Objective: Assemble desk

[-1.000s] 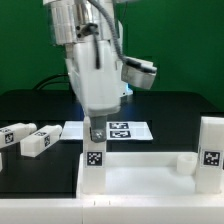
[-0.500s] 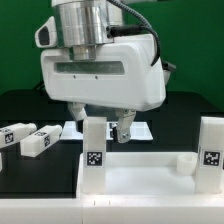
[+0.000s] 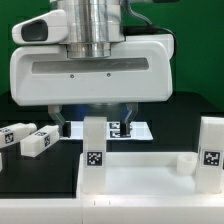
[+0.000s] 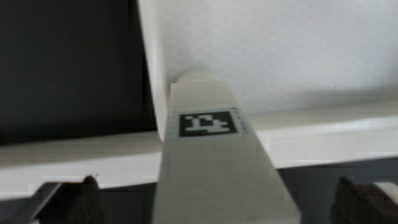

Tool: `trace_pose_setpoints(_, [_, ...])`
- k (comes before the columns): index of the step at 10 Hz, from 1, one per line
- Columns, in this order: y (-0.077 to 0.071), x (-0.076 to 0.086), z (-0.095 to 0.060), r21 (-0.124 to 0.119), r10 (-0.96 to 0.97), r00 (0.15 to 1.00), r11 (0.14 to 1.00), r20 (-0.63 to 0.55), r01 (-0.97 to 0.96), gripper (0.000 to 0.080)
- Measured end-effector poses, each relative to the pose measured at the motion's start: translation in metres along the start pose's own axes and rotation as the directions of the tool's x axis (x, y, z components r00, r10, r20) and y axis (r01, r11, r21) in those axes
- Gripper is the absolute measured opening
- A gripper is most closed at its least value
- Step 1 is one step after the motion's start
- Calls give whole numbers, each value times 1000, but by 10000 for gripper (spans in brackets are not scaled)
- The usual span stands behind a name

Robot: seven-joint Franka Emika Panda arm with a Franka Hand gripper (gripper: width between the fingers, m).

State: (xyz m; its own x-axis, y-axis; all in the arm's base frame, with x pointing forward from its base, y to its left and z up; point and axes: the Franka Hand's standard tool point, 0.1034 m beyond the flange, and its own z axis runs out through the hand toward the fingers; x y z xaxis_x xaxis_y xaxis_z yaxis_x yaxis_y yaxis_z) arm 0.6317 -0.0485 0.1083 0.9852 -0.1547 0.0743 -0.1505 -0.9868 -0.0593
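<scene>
The white tabletop (image 3: 140, 182) lies flat at the front. One tagged white leg (image 3: 94, 152) stands upright on its near-left corner, and a second leg (image 3: 211, 150) stands at the right corner. An empty round socket (image 3: 186, 163) shows beside the second leg. My gripper (image 3: 96, 127) hangs over the first leg, open, with one finger (image 3: 63, 128) on each side and gaps between. In the wrist view the leg (image 4: 214, 150) rises between the dark fingertips (image 4: 68, 200) of the gripper (image 4: 219, 203), above the tabletop (image 4: 302, 90).
Two loose tagged legs (image 3: 14, 135) (image 3: 39, 141) lie on the black table at the exterior view's left. The marker board (image 3: 142, 131) lies behind the standing leg, partly hidden by the gripper. A green wall stands behind.
The hand has turned about its vertical axis, from side-on to broadside. Its fingers, close at the leg's top before, now stand wide apart. The leg has stayed upright.
</scene>
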Motion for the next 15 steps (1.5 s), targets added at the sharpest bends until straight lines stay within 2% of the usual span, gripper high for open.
trace_pose_setpoints(1, [0,0,0,0,9,1000,1000,0,-9,621])
trace_pose_setpoints(3, [0,0,0,0,112,994,994,0,-112,281])
trace_pose_setpoints(6, [1,0,0,0,294,956,956,-1,-294,285])
trace_pose_setpoints(7, [1,0,-1,-4,486,874,874,-2,-486,285])
trace_pose_setpoints(8, [-1,-1,-1,-10,659,752,752,4,-659,285])
trace_pose_setpoints(9, [-1,0,-3,-9,825,565,565,27,-825,285])
trace_pose_setpoints(10, [2,4,-5,-22,885,463,464,51,-886,285])
trace_pose_setpoints(11, [6,3,-4,-19,902,428,430,56,-903,285])
trace_pose_setpoints(13, [1,1,-1,-31,942,331,333,56,-942,285])
trace_pose_setpoints(15, [1,1,0,-38,983,178,180,53,-983,285])
